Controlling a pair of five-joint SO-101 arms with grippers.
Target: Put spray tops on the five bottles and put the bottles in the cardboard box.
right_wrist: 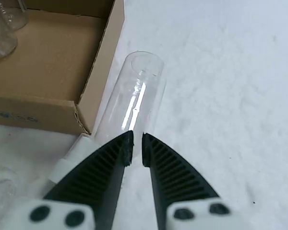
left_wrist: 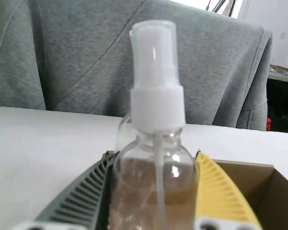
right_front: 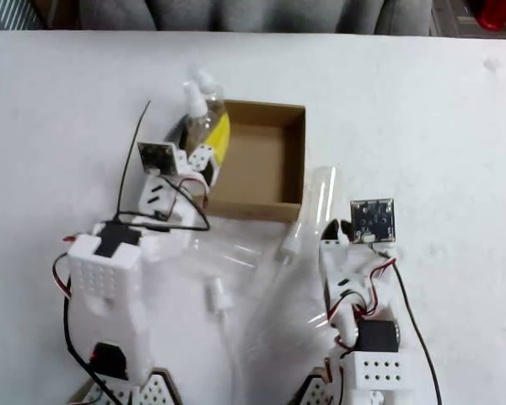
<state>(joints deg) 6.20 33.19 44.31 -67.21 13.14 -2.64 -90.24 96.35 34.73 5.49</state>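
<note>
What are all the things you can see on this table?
table: one, white.
cardboard box: one, brown, middle of the table.
held bottle: one, clear with white spray top, at the box's left edge.
second bottle: one, clear, just behind the held bottle.
lying bottles: three, clear, on the table beside the box.
loose spray tops: two, white, on the table, apart from the box.
left gripper: grey and yellow, shut on the held bottle.
right gripper: black, over a lying bottle.
</note>
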